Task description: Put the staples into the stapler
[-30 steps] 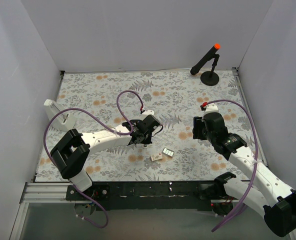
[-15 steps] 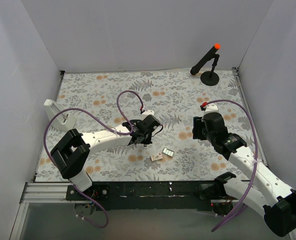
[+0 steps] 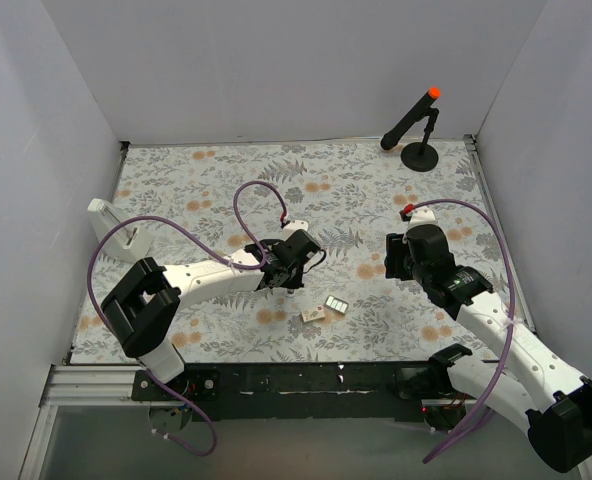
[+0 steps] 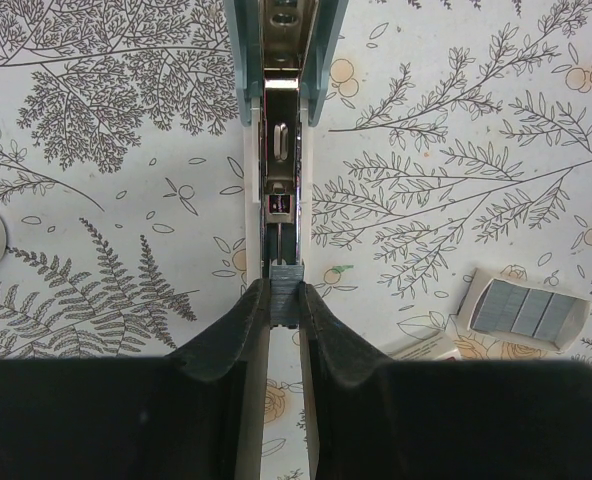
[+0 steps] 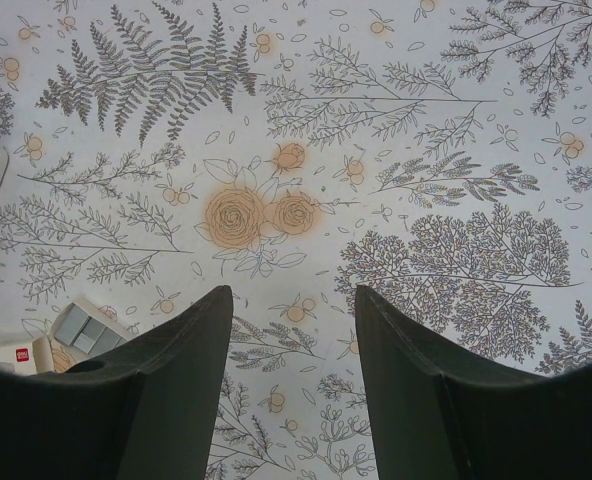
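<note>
The left gripper (image 4: 284, 295) pinches a strip of staples at the open stapler (image 4: 281, 150), the right gripper (image 5: 291, 300) gapes empty; the light, brittle staples (image 4: 528, 310) probably want a gentle hold across their long sides.

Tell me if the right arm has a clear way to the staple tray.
Probably yes: the right gripper is open and empty, with only bare cloth between it and the staple tray. The left gripper holds a strip of staples, farther left.
</note>
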Available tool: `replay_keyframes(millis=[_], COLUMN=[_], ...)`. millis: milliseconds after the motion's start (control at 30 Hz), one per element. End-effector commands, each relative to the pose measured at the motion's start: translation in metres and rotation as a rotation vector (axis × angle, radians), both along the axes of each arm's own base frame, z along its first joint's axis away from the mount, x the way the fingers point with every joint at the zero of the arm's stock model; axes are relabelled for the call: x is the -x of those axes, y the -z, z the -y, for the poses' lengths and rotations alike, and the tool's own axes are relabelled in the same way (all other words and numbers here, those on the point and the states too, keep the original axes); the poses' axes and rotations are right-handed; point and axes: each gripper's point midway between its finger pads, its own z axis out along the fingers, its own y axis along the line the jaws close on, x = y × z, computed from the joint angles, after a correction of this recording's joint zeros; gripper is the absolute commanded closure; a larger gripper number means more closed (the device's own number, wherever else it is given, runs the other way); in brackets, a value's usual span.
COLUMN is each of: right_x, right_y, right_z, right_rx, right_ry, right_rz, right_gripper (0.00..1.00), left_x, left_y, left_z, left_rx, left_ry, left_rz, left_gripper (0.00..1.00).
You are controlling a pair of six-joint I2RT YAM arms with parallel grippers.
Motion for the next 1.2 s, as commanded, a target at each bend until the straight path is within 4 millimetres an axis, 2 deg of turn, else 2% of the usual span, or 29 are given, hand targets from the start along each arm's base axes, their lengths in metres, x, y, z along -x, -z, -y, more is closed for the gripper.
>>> replay_keyframes(millis=[0, 600, 800, 1100, 1167], right_x=[-0.012, -0.011, -0.011, -0.012, -0.013], right_y=[-0.025, -0.024, -0.024, -0.025, -0.025], right_z=[-0.005, -0.006, -0.006, -0.008, -0.008], right_rx=[-0.039, -0.044, -0.044, -0.047, -0.047], right_ry=[0.01, 0.005, 0.005, 0.002, 0.002], right_rz=[0.065, 0.059, 0.059, 0.058, 0.059], right_gripper=[0.4, 0.4, 0.4, 0.4, 0.4], left_x=[-0.001, 0.0, 0.0, -0.006, -0.005], left_y=[-0.005, -0.008, -0.006, -0.016, -0.012], left_z=[-0.002, 0.004, 0.0, -0.002, -0.002], left_rx=[0.012, 0.039, 0.02, 0.015, 0.009], left_ry=[-0.011, 0.003, -0.007, -0.02, -0.018], left_rz=[0.003, -0.002, -0.003, 0.027, 0.019], left_gripper=[1.0, 1.0, 1.0, 1.0, 1.0])
